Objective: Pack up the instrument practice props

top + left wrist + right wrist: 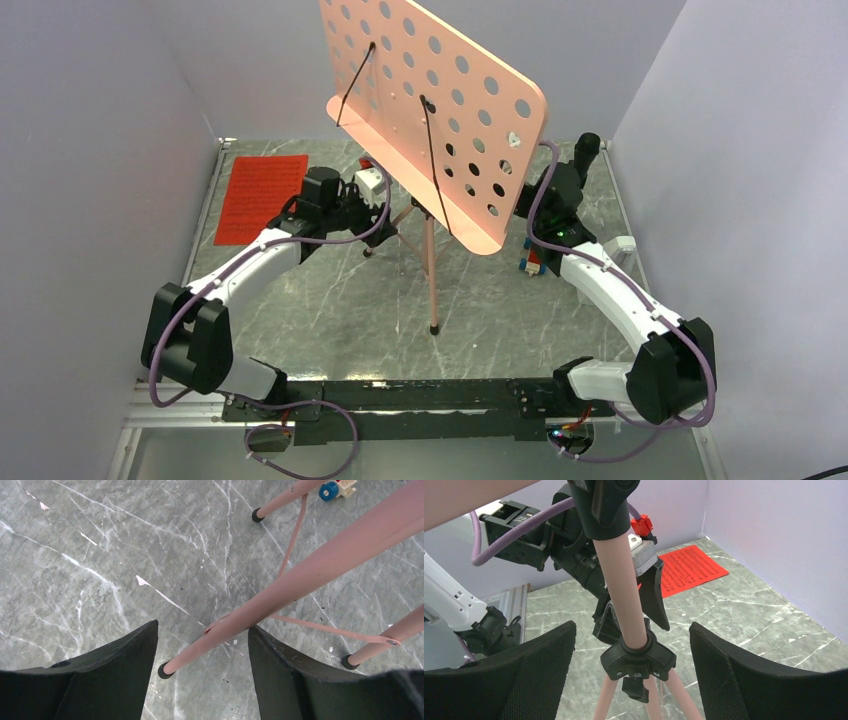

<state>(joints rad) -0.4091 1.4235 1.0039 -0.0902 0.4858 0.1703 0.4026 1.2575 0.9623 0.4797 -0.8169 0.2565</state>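
The pink music stand (440,110) stands mid-table, its perforated desk tilted over tripod legs (432,285). My left gripper (383,203) is open beside the pole. In the left wrist view it (202,627) straddles one pink leg (300,572) without closing on it. My right gripper (633,626) is open, with the pole (621,580) and the black tripod hub (636,661) between its fingers. In the top view only its wrist (556,198) shows; the desk hides the fingers. The red sheet music (262,197) lies flat at the back left and also shows in the right wrist view (691,569).
A multicoloured toy car lies next to the right forearm, and part of it shows in the left wrist view (336,488). A small white object (622,245) sits by the right wall. Pale walls close in on three sides.
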